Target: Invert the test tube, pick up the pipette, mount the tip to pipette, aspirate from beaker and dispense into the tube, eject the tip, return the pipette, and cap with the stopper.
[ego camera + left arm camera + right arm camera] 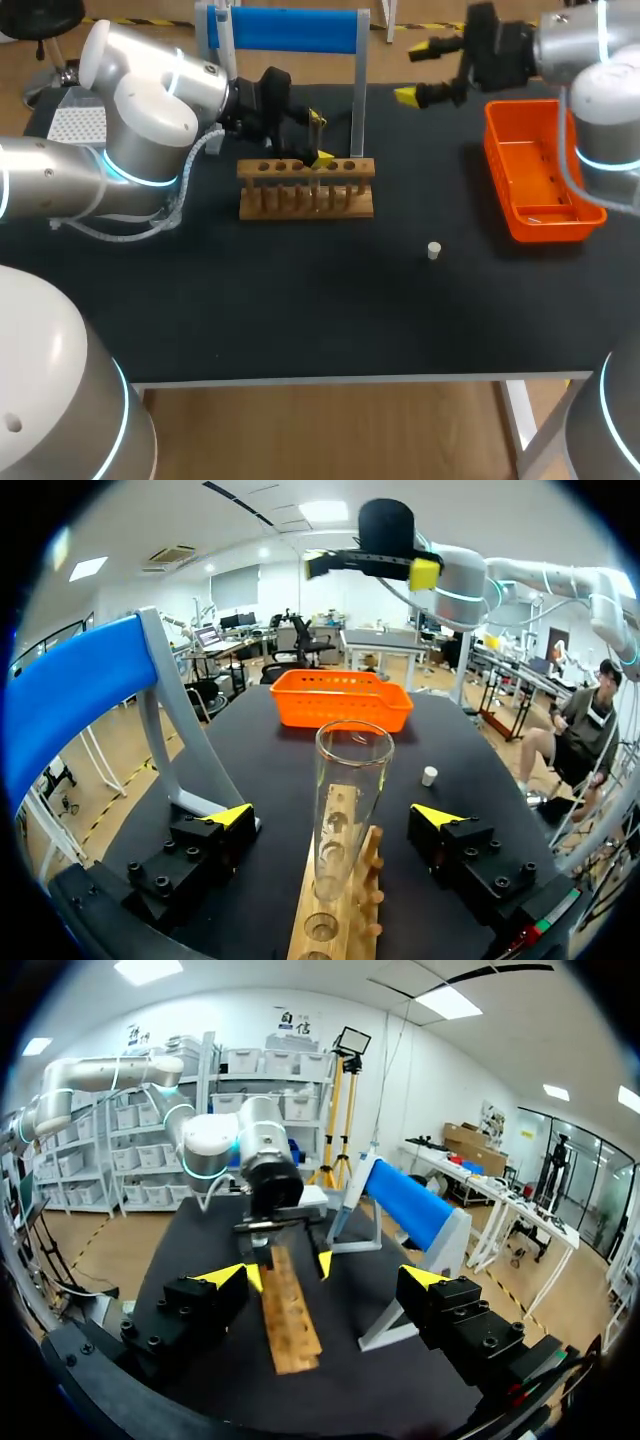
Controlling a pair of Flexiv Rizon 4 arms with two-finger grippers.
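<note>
A clear test tube [348, 800] stands upright, mouth up, in the wooden rack [305, 187] [335, 915] [290, 1312]. My left gripper [319, 139] [335, 816] is open around the tube, and neither yellow fingertip [232, 815] touches the glass. Held high over the table's far right, my right gripper [412, 72] [325, 1277] is open and empty, pointing toward the rack. It also shows in the left wrist view as the right gripper [370, 565]. A small white stopper [434, 250] [429, 776] lies on the black table, right of the rack. No pipette or beaker shows.
An orange basket [535, 170] [340, 698] sits at the right of the table. A blue bar on grey uprights [290, 30] [70, 695] [405, 1200] stands just behind the rack. The black tabletop [300, 300] stretches in front of the rack.
</note>
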